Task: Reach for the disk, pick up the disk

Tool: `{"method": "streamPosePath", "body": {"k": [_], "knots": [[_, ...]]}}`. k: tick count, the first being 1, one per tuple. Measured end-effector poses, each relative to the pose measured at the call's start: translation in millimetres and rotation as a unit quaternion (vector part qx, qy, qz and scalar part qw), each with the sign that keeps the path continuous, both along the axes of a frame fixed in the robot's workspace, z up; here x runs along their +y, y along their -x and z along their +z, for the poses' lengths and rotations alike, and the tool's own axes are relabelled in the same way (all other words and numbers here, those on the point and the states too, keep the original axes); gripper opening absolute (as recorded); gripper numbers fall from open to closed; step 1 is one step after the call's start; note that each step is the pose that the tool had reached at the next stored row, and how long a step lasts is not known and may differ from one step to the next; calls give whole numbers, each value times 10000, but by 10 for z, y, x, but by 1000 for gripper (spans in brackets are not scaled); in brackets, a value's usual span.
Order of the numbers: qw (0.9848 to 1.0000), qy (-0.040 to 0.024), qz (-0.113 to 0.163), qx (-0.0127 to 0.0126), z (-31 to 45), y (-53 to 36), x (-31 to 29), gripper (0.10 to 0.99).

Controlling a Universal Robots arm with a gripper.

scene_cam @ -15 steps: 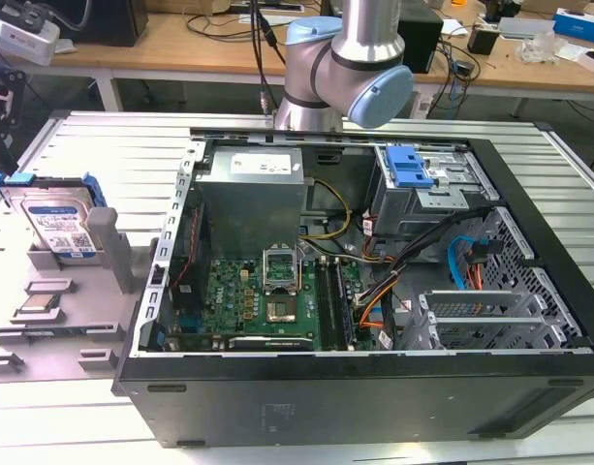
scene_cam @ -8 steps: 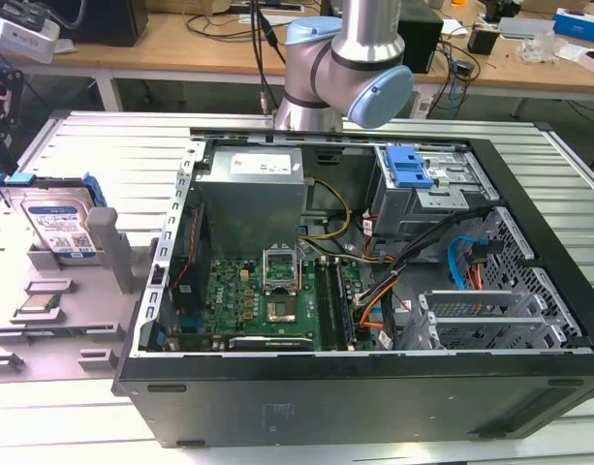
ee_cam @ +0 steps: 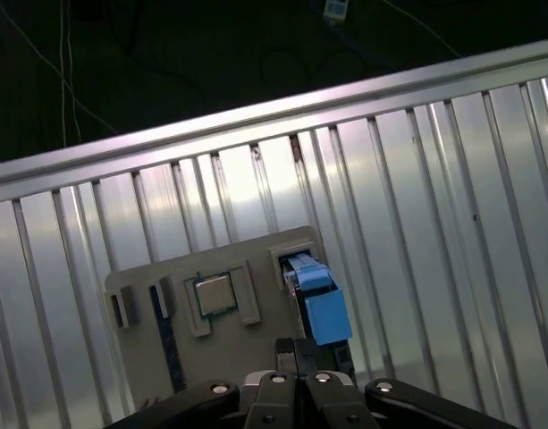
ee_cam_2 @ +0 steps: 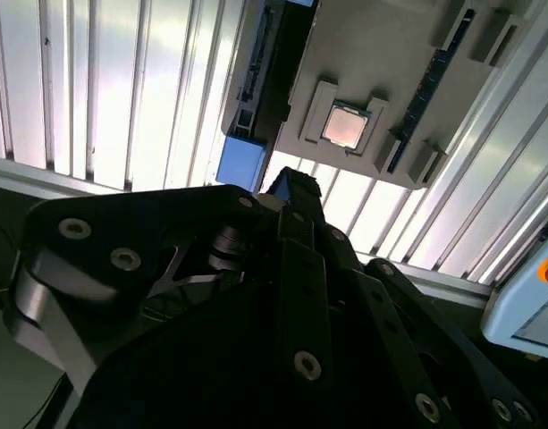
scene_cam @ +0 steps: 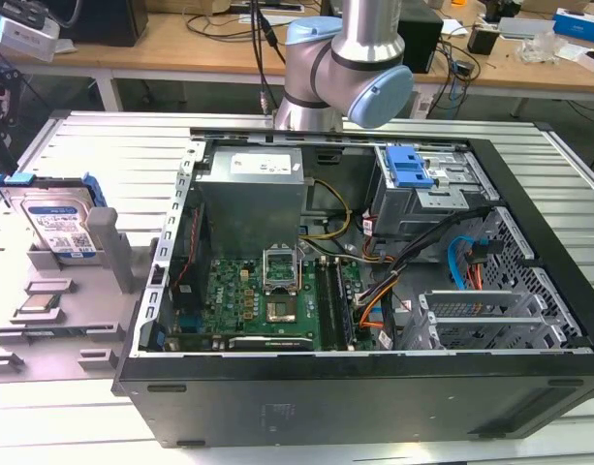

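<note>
Jaws, apparently closed, hang over the disk (ee_cam: pixel 314 295), clear of it.

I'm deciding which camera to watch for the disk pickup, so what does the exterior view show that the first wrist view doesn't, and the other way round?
Exterior view's own: the open computer case with its motherboard, the arm, and the printed label face of the disk.
First wrist view's own: the claw, aimed down toward the disk's blue bracket, and the dark floor past the table edge.
Shared: the disk standing on edge in the grey holder, the processor chip beside it, and the ribbed metal table.
</note>
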State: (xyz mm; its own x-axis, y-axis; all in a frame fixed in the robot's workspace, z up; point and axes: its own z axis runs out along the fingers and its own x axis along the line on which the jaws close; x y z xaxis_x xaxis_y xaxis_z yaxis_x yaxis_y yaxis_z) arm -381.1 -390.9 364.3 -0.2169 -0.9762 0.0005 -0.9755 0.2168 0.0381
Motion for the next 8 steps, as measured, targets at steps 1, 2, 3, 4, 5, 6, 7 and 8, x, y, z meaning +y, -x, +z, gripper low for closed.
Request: {"method": "streamPosePath", "body": {"k": [1,2,3,4,5,6,7,8], "knots": [[10000,0,34,0,0,0,0,106],[10000,0,75,0,0,0,0,106],[9999,0,104,0,0,0,0,106],[9999,0,161,0,0,0,0,106],[9998,0,208,0,0,0,0,106],[9998,0,211,0,0,0,0,106],[9998,0,213,0,0,0,0,106],[9998,0,215,0,0,0,0,106]]}}
